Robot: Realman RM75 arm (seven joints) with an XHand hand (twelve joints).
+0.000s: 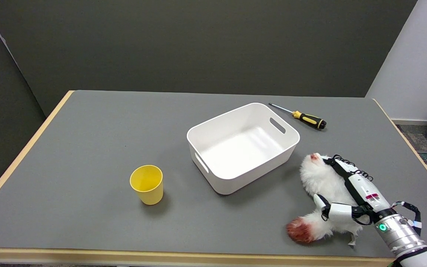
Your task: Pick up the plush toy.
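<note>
Reaching in from the lower right of the head view, the right hand (348,196) lies over the plush toy (321,181), a white furry animal with a reddish-brown tail tip. One of the fingers (324,207) curls around the toy's lower body near the tail, and the back of the hand runs along the toy's right side up toward its head. The hand's other fingers are hidden behind the hand and the fur, so it is not clear whether the toy is truly gripped or only touched.

The plush toy lies on the grey tabletop (87,148) near the front right corner, its pinkish snout pointing away from the camera and its tail toward the front edge. It appears to rest on the surface.

Just to the toy's upper left sits a white plastic bin (289,150) with slotted handles, standing near the toy without touching it. Behind the bin, a screwdriver (302,116) with a yellow-and-black handle lies flat, its metal shaft pointing left. A yellow cup (146,184) stands upright well to the left of the bin, nearer the front edge.
</note>
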